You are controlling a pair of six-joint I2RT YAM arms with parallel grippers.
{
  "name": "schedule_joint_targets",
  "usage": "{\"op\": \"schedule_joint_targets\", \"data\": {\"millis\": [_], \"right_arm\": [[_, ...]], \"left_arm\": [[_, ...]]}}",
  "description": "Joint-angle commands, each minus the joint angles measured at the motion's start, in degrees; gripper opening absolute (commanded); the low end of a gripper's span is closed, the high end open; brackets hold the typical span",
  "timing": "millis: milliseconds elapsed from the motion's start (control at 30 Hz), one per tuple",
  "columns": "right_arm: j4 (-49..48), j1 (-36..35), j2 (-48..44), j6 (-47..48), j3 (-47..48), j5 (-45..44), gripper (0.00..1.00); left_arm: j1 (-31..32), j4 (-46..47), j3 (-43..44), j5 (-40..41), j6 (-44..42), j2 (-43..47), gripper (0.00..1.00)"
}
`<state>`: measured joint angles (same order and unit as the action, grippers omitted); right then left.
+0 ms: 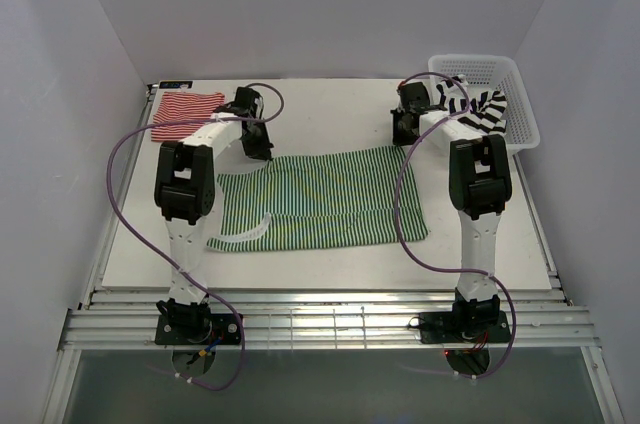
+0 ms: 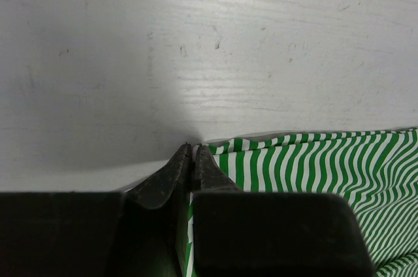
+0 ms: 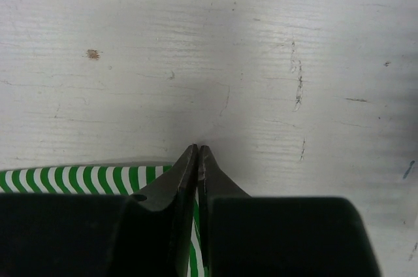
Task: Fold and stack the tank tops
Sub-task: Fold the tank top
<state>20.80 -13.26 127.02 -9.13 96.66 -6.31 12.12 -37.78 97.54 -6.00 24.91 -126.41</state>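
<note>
Now, left fingers point(image 2: 163, 182) and right fingers point(image 3: 173, 179) (black, tapered) tight on soft green-and-white tank top point(image 1: 330, 199) corners.

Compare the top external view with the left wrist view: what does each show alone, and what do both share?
Only top external: the red-and-white top at the far left corner, the black-and-white top lying in the basket, and the right gripper. Only left wrist: the left gripper up close, jaws pinched on the cloth's corner. Both: the green-and-white top spread on the white table.
</note>
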Motion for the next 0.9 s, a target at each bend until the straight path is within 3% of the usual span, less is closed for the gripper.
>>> {"op": "schedule_joint_targets", "data": {"millis": [0, 133, 367, 633, 867], "right_arm": [[-3.65, -0.10, -3.09, 3.58, 1.77, -1.52, 0.08], [-8.12, -0.10, -8.17, 6.83, -2.16, 1.46, 0.08], [-15.87, -0.10, -18.64, 7.63, -15.69, 10.51, 0.08], [-18.95, -0.10, -29.81, 7.02, -28.27, 11.67, 0.08], [-19.83, -0.10, -34.82, 6.58, -34.17, 10.97, 0.08]], "left_arm": [[0.19, 0.51, 3.27, 0.82, -1.70, -0.95, 0.00], [0.27, 0.86, 4.16, -0.15, -2.23, 0.63, 0.00], [0.45, 7.88, -5.06, -3.58, -3.55, 8.19, 0.00], [0.71, 16.68, -19.39, -4.37, -3.90, 19.52, 0.00], [1.33, 23.53, -23.53, -4.72, -7.41, 23.40, 0.00]]}}
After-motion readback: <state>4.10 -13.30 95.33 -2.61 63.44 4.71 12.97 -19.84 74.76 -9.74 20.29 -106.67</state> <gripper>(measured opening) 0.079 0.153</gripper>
